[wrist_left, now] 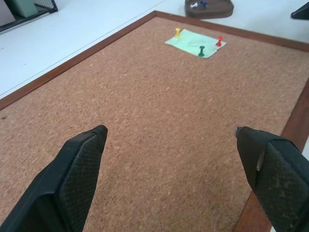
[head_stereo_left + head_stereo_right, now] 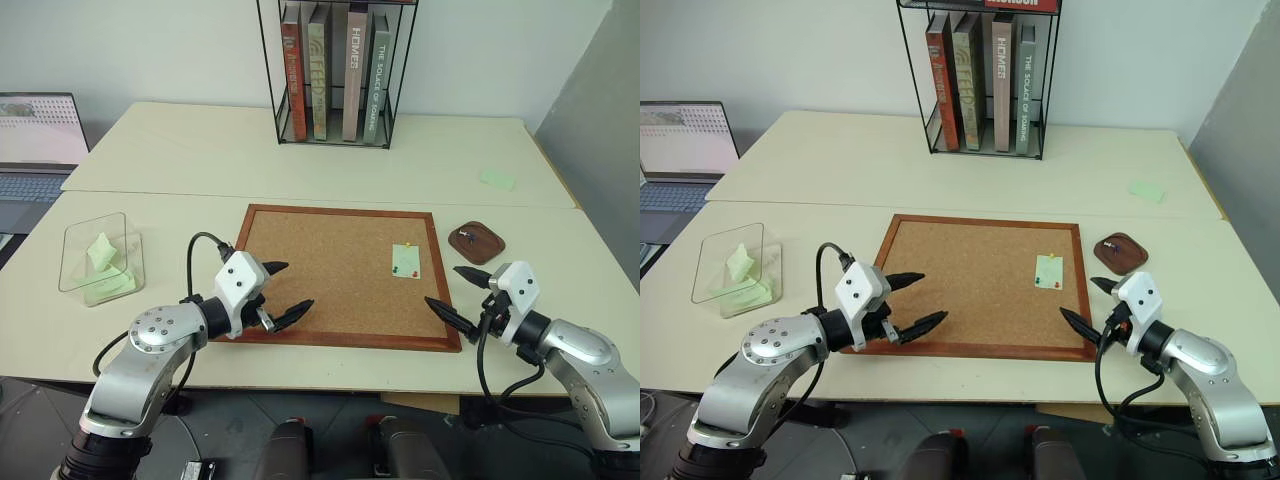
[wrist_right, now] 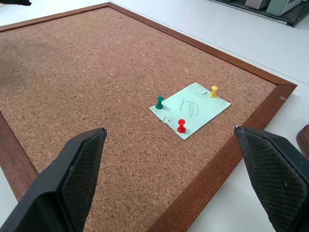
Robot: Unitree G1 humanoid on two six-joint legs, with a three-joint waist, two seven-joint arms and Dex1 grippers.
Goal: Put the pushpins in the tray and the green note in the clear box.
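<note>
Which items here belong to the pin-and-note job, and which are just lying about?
Job items:
green note, pinned to the corkboard
pushpins: red, green, yellow
tray
clear box

Lying about:
book rack
laptop
loose green slip on the far table

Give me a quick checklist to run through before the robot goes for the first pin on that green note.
1. Right gripper open and empty: ok.
2. Left gripper open and empty: ok.
3. Small pale green paper note still pinned to the wood-framed corkboard by a red pushpin, a green pushpin and a yellow pushpin: ok.
4. Dark brown wooden tray has room: ok, a few pins already inside.
5. Clear plastic box has room: ok, with crumpled green papers inside.
</note>
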